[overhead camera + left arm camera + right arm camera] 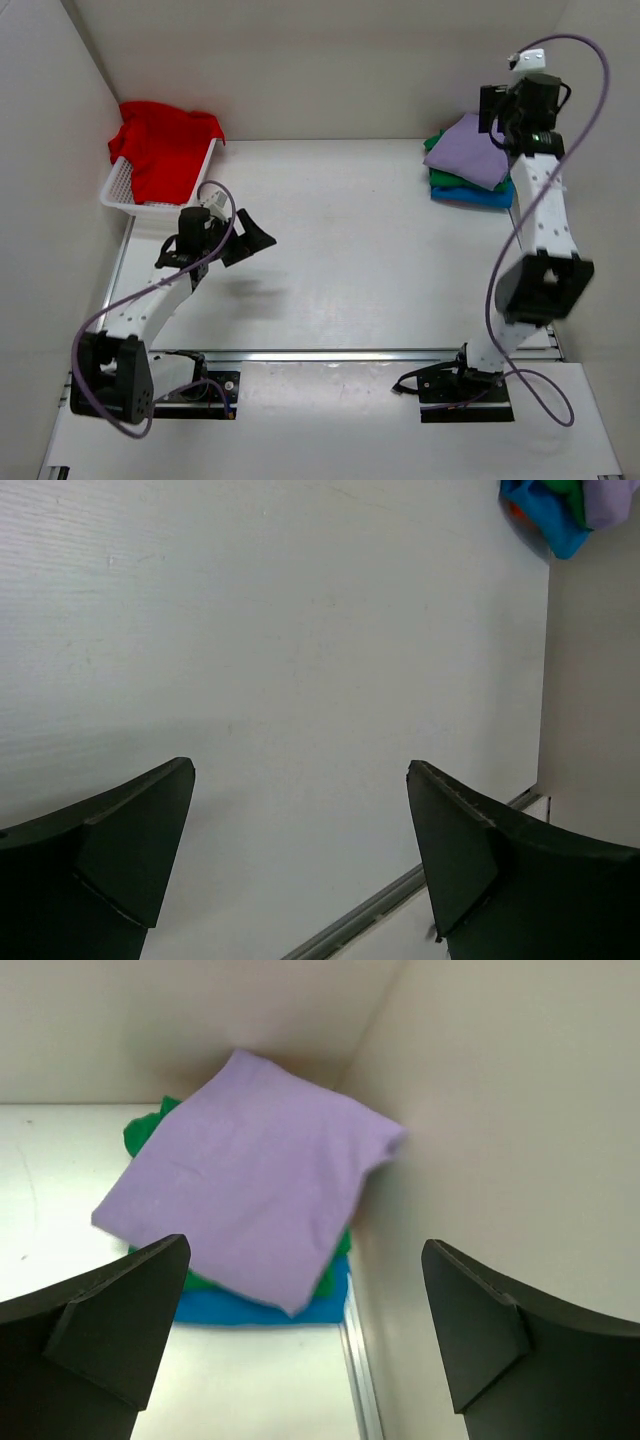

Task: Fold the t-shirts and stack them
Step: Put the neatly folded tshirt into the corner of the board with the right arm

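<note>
Hanging wide open and empty, my right jaws sit above the lavender purple t-shirt (250, 1190), which tops the green t-shirt (145, 1130) and bright blue t-shirt (250, 1310) in the far right corner, one corner against the side wall (500, 1110). Its long axis lies skewed to the surface (360, 260) edges. My left jaws gape empty over bare surface with room all round. Only the overhead view shows the crumpled red t-shirt (160, 150) in the white slotted plastic basket (120, 190).

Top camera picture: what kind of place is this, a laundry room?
Probably a robot test booth: plain white walls box in a white table, with two robot arms bolted at its near edge.
</note>
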Robot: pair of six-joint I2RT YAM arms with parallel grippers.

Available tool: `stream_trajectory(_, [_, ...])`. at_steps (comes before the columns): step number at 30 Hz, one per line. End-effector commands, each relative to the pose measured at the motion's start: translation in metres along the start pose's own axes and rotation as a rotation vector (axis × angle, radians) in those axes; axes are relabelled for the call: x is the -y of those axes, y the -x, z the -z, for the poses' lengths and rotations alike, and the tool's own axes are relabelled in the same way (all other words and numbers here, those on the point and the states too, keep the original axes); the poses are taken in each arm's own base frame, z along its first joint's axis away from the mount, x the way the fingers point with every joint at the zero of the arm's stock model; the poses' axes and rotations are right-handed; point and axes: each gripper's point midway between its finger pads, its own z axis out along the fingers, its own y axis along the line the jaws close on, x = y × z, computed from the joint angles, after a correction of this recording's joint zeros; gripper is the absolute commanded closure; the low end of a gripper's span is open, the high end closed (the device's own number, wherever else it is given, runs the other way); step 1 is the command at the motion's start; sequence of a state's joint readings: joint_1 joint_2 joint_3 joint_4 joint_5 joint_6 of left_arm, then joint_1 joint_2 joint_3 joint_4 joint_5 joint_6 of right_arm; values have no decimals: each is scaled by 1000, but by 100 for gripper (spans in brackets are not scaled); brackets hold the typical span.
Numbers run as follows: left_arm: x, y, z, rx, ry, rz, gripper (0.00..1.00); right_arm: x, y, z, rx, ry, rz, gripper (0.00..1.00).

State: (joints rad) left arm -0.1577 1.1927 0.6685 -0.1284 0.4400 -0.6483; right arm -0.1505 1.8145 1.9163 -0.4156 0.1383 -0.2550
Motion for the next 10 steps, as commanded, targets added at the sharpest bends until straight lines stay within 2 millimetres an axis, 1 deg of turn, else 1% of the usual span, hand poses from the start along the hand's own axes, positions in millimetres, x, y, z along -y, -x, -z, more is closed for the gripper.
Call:
stream_trajectory(1, [17,-6,37,22,-33,-110,2,38,20,82,125,-149,-57,1])
stream_trajectory(2, [16,-6,42,42,-29,-129,1,27,3,107,126,-115,-69,0])
stream_trajectory(3, [23,-5,52,80,-52,-153,1,16,4,120,162,-87,-100,1])
stream_trajectory(4, [27,-3,62,123,-65,-190,1,8,-9,141,181,-70,-117,1])
stream_trajectory(5, [34,-3,66,132,-83,-214,1,-12,-23,158,189,-26,-113,1])
stream_trajectory(6, [37,-3,73,129,-87,-268,1,-30,-31,167,186,18,-116,0])
stream_trajectory(7, [42,-9,77,89,-79,-315,1,-49,-48,178,154,62,-109,1])
stream_trajectory(8, [49,-8,77,79,-53,-359,1,-69,-67,186,106,93,-75,1])
stream_trajectory(9, [38,-19,74,31,29,-395,1,-95,-78,196,87,157,-49,1])
stream_trajectory(10, [28,-24,74,-9,88,-391,1,-108,-93,202,43,185,-42,1])
